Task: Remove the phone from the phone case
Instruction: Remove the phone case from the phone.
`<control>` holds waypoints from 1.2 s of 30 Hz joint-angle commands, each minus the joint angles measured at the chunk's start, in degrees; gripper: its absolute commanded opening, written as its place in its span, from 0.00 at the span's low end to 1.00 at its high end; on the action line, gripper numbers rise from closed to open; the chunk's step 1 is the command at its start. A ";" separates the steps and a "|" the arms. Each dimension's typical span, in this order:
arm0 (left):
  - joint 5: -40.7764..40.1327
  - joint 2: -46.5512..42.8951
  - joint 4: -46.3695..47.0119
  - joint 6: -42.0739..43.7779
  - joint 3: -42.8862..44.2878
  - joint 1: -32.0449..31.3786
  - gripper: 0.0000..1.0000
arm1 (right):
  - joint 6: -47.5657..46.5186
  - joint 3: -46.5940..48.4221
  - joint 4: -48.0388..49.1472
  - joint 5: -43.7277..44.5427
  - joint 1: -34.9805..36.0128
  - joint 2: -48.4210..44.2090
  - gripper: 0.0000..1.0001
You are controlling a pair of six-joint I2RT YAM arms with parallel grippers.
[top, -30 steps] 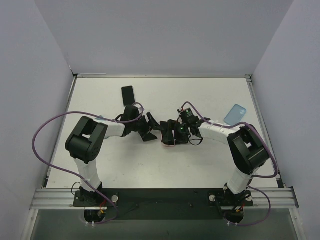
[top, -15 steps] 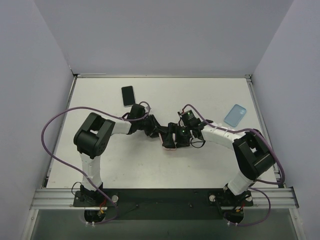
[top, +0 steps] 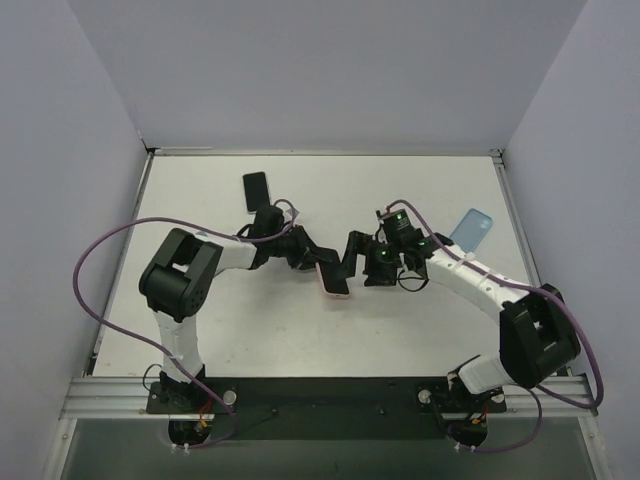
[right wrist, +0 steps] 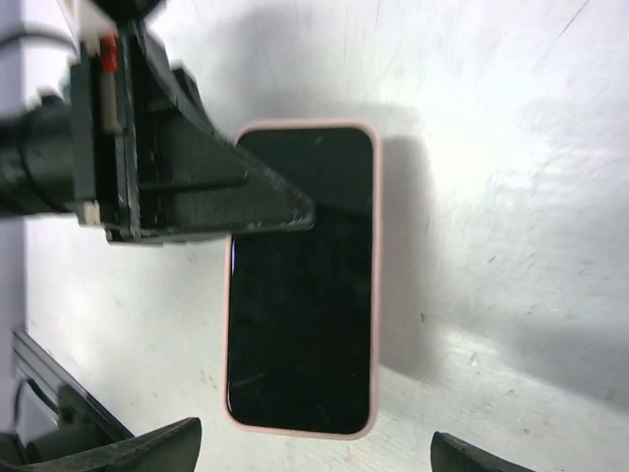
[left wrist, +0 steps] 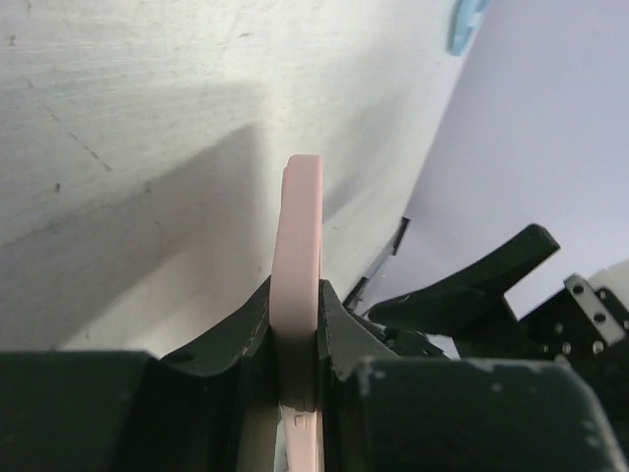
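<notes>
The phone [right wrist: 300, 295], with its dark screen showing, sits inside the pink phone case [right wrist: 374, 295]. In the top view the cased phone [top: 334, 279] is near the table's middle. My left gripper [left wrist: 295, 324] is shut on one end of it, the fingers [right wrist: 226, 197] pressing both faces of the case edge [left wrist: 298, 236]. My right gripper [top: 358, 261] stands open just right of the phone. In the right wrist view its fingertips [right wrist: 314, 447] are spread wider than the phone's free end, apart from it.
A bare black phone [top: 256, 190] lies at the back left of the table. A light blue case [top: 471, 229] lies at the right, also visible in the left wrist view as the blue case [left wrist: 467, 25]. Walls enclose three sides.
My left gripper has closed onto the cased phone. My right gripper has opened, let go of it and pulled back to the right.
</notes>
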 commanded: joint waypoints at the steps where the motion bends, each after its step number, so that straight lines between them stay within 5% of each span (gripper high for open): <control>1: 7.42 -7.47 15.76 -6.38 -2.83 3.02 0.00 | 3.88 2.24 -2.79 -1.64 -6.00 -6.76 0.91; 9: 9.38 -11.61 38.46 -22.46 -6.53 5.05 0.00 | 17.49 -3.63 20.61 -19.76 -9.71 -8.43 0.74; 16: 7.71 -8.89 59.90 -32.58 -9.26 5.58 0.00 | 30.60 -9.45 39.56 -23.03 -9.62 -8.08 0.52; 25: 6.57 -8.79 62.49 -34.26 -9.88 5.49 0.00 | 45.54 -13.93 60.84 -24.61 -9.27 -4.04 0.24; 28: 5.95 -8.71 63.62 -34.78 -10.05 5.84 0.00 | 49.92 -15.78 67.07 -24.35 -9.53 -3.52 0.25; 31: 4.55 -8.88 64.86 -36.10 -10.75 6.46 0.00 | 53.44 -18.50 72.18 -22.33 -9.54 -4.82 0.43; 36: 3.49 -9.15 65.74 -37.33 -10.93 6.98 0.00 | 51.62 -23.07 70.00 -15.82 -9.45 -10.89 0.33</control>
